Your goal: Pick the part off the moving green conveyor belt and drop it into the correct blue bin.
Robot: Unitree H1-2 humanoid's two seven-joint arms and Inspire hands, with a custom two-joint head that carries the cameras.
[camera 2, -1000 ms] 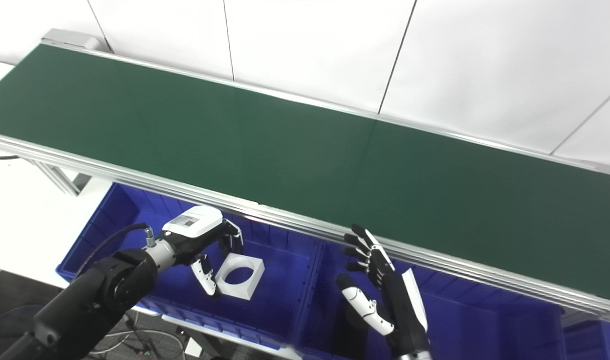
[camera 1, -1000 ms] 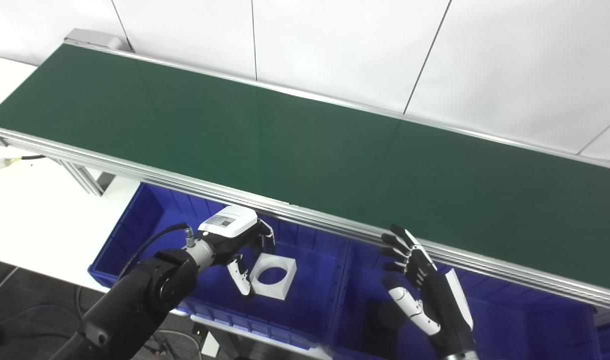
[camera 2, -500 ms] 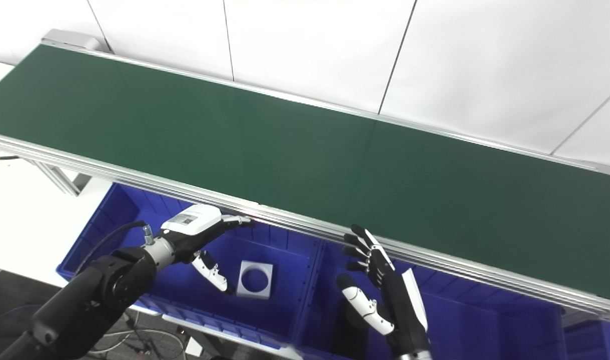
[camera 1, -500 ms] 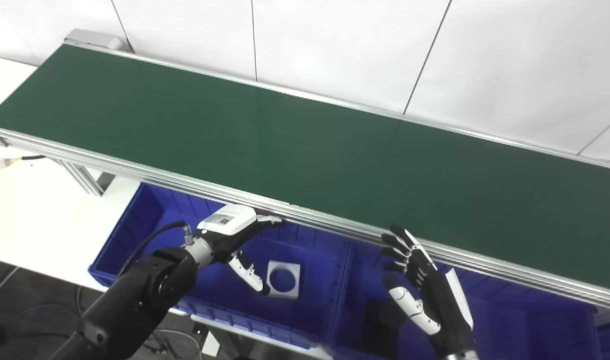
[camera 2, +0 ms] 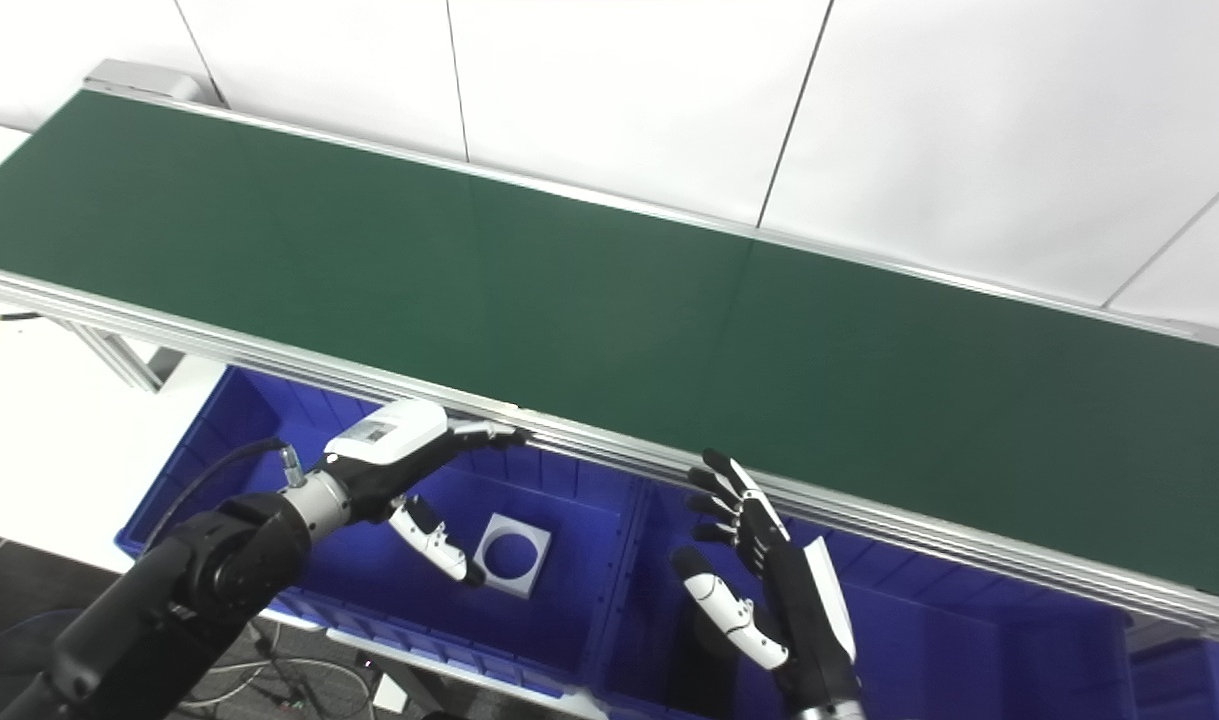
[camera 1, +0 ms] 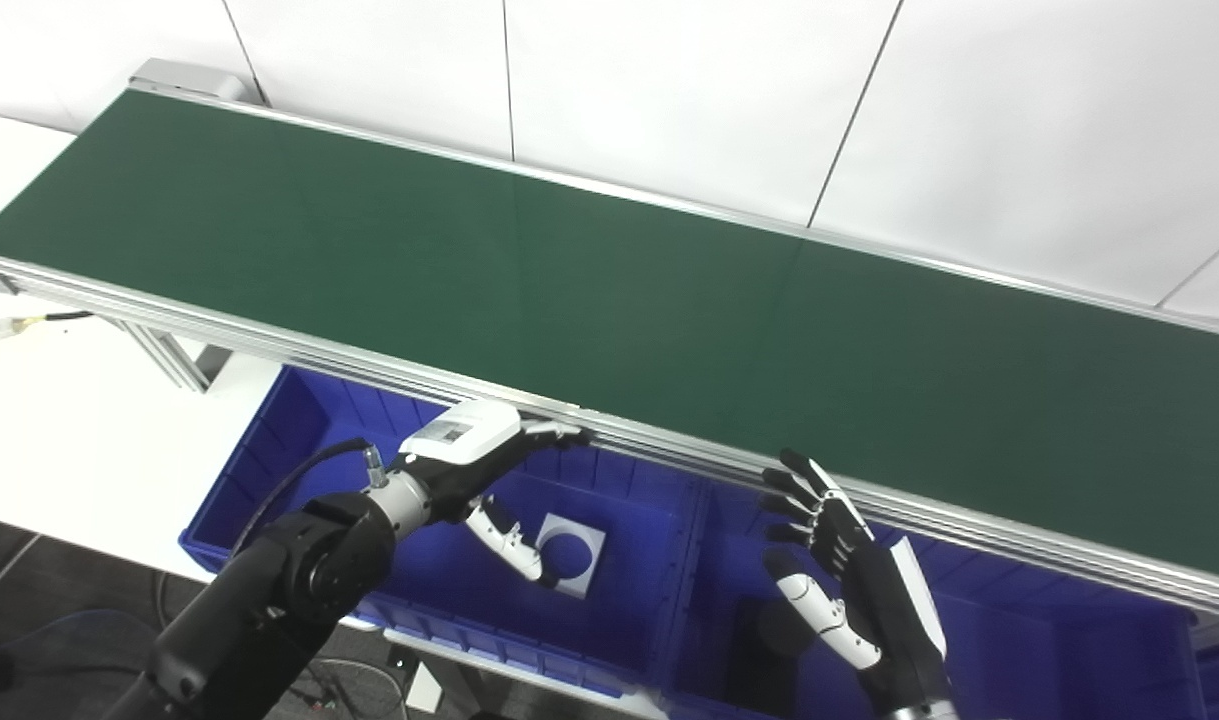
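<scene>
A white square part with a round hole [camera 1: 572,546] lies flat on the floor of the left blue bin [camera 1: 299,420]. Above it and slightly to its left my left hand [camera 1: 479,470] hovers open, its fingers stretched toward the belt's near rail and holding nothing. The green conveyor belt [camera 1: 609,290] carries no part in view. My right hand [camera 1: 834,560] is open with fingers spread, raised over the right blue bin [camera 1: 1059,640] just below the rail.
An aluminium rail [camera 1: 669,455] edges the belt directly above both bins. A white table [camera 1: 79,420] lies to the left, with a cable [camera 1: 19,322] on it. White wall panels stand behind the belt.
My left hand opened and let go of the white part, which dropped to the floor of the left bin. The hand then reached up toward the rail. The right hand stayed still.
</scene>
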